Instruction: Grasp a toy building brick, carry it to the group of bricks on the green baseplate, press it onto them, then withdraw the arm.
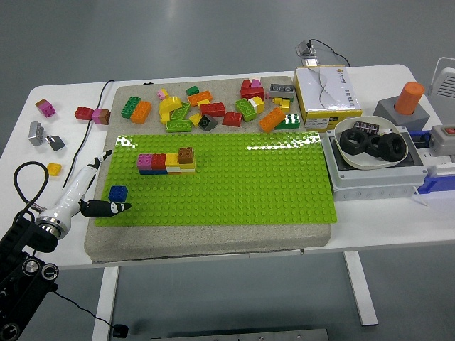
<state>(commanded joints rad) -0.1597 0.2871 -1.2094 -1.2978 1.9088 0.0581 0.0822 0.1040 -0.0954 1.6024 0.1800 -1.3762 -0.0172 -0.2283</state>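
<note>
Left hand (96, 199), nearest us, rests at the green baseplate's (234, 192) left edge, fingers (114, 208) loosely apart, empty. We see a blue brick (118, 193) just beyond them; the brick group (167, 162) lies farther up-right.

The green baseplate (270, 185) lies bare to the right of the brick group (167, 162) and in front of it, while a lone blue brick (118, 193) and the left robot hand (106, 206) crowd its near-left corner.
</note>
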